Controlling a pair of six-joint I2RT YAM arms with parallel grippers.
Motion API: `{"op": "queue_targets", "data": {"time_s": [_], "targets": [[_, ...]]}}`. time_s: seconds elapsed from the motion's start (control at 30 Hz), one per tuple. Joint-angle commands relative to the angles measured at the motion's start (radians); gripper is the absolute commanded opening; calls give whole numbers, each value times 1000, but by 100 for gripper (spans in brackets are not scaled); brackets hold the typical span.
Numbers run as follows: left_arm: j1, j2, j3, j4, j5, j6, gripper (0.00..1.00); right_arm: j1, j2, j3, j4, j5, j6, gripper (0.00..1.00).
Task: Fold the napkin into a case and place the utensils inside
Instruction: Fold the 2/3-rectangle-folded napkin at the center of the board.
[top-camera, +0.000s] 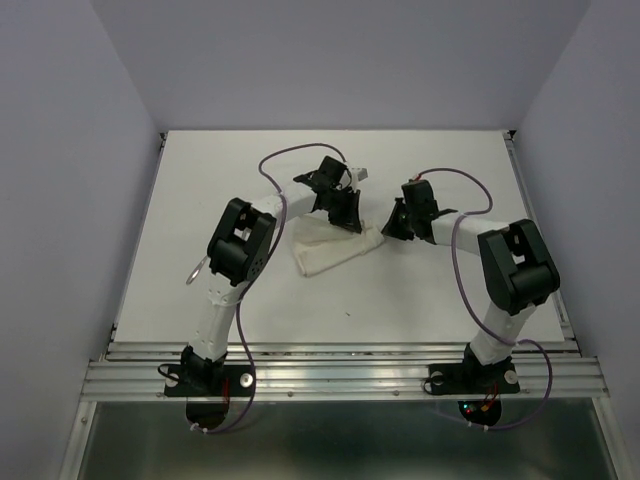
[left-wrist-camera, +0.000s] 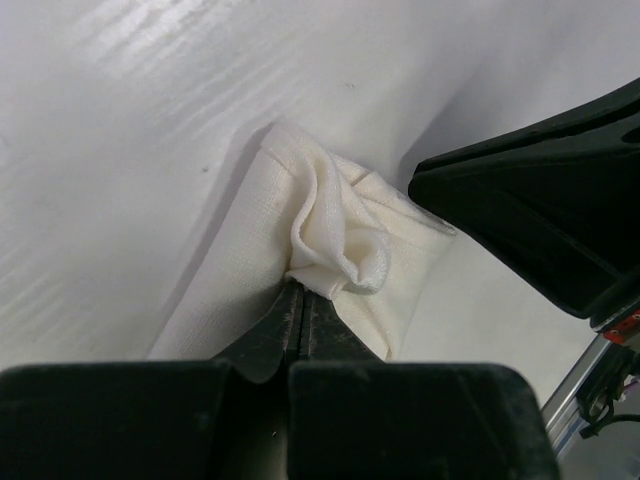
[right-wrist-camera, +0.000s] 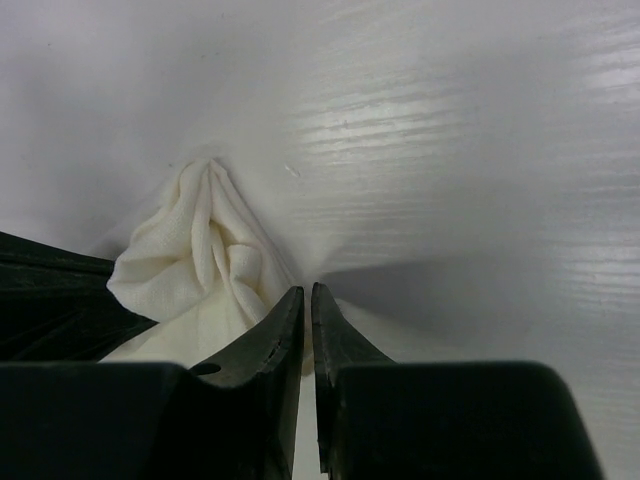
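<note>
Top external: napkin (top-camera: 325, 250) is bunched, not yet cased, pinched by left gripper (top-camera: 350, 222); right gripper (top-camera: 388, 228) nearly pressed together beside napkin; silver utensil partly hidden by left arm.

The left arm (top-camera: 215, 320), at the lower left of the overhead view, and the right arm (top-camera: 490, 338), at the lower right, were each built of white-wrapped links between boxy matt black joint housings, and each rose from a black base plate (top-camera: 195, 383) with silver screws. Thin purple cables (top-camera: 285, 158) arched in loose loops along both arms, and a small red light (top-camera: 470, 407) glowed under the right base. In the wrist views the jaws were matt black, tapering blades on blocky black mounts.
</note>
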Motion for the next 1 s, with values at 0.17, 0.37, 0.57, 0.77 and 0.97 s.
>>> {"op": "queue_targets", "data": {"time_s": [0.17, 0.37, 0.57, 0.77, 0.97], "targets": [[-31, -91, -30, -27, 31, 52, 0, 7, -167, -5, -59, 115, -30, 14], [-32, -83, -21, -33, 31, 58, 0, 36, -172, -11, -54, 72, -62, 13], [-32, -75, 1, -42, 31, 56, 0, 47, -172, -54, -28, 14, -57, 13], [-32, -69, 27, -64, 28, 63, 0, 65, -149, -89, 2, -35, -50, 13], [-34, -67, 62, -82, 30, 55, 0, 65, -85, -72, -16, -19, -12, 11]]}}
